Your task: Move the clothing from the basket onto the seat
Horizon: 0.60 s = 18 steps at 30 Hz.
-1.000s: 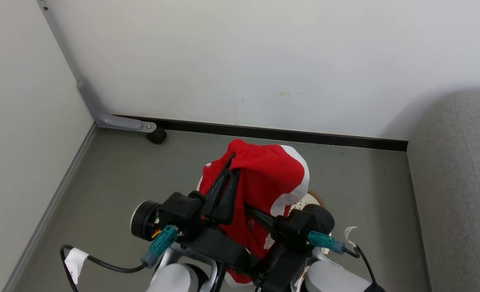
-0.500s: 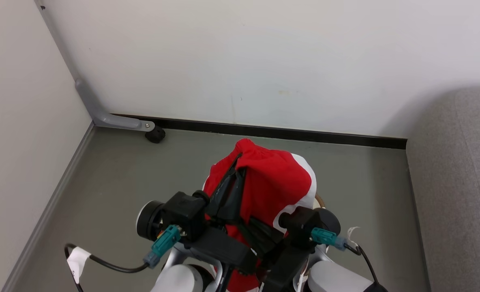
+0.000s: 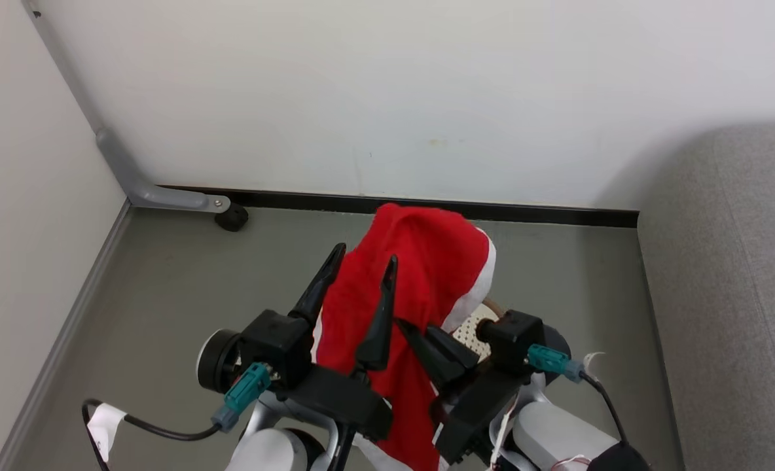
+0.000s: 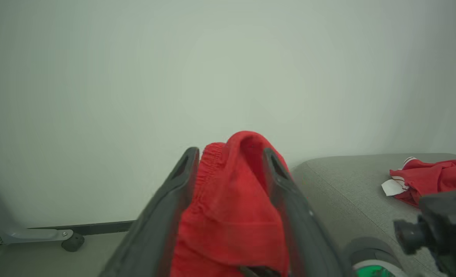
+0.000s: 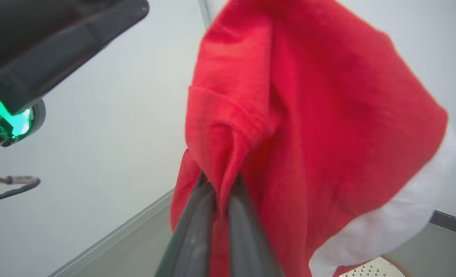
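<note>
Item: red garment (image 3: pixel 427 261), centre frame; your right gripper (image 5: pixel 223 182) pinches its fold, your left gripper (image 3: pixel 368 254) stands spread around it.

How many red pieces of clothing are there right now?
2. One garment hangs pinched in the right gripper; the other garment lies crumpled on the grey seat. The basket may hide more.

left end effector (image 3: pixel 368 252): long black fingers (image 3: pixel 379 320) | wrists (image 3: pixel 276 340): black, teal connectors (image 3: pixel 243 389) | forearms (image 3: pixel 544 432): pale grey | cable (image 3: pixel 158 426): black
</note>
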{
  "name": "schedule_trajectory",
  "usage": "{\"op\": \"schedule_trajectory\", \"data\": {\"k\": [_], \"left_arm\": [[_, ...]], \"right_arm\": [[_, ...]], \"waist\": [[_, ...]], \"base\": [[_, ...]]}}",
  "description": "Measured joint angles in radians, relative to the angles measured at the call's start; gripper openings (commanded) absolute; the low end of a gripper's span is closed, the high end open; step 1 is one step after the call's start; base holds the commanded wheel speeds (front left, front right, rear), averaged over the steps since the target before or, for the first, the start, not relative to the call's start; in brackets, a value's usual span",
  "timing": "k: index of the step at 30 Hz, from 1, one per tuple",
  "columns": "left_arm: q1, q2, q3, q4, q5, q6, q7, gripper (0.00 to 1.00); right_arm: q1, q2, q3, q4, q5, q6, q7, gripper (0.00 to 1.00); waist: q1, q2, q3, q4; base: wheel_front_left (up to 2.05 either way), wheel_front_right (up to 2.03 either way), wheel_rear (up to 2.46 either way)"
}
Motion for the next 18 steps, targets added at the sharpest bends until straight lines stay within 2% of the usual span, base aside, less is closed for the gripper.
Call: {"op": "schedule_trajectory", "data": {"k": [10, 14, 18], "left_arm": [[0.058, 0.044, -0.005, 0.026, 0.025, -0.003, -0.029, 1.0], [0.081, 0.068, -0.016, 0.035, 0.025, -0.035, -0.054, 1.0], [0.116, 0.084, -0.024, 0.045, 0.026, -0.044, -0.065, 1.0]], "right_arm": [[0.002, -0.007, -0.109, -0.01, -0.007, 0.001, 0.0, 0.0], [0.007, -0.022, -0.131, -0.021, -0.014, 0.002, 0.0, 0.0], [0.025, -0.022, -0.14, -0.032, -0.038, 0.006, 0.0, 0.0]], "waist": [[0.0, 0.0, 0.005, -0.058], [0.0, 0.0, 0.006, -0.086], [0.0, 0.0, 0.007, -0.117]], "base": [[0.0, 0.0, 0.0], [0.0, 0.0, 0.0], [0.0, 0.0, 0.0]]}}
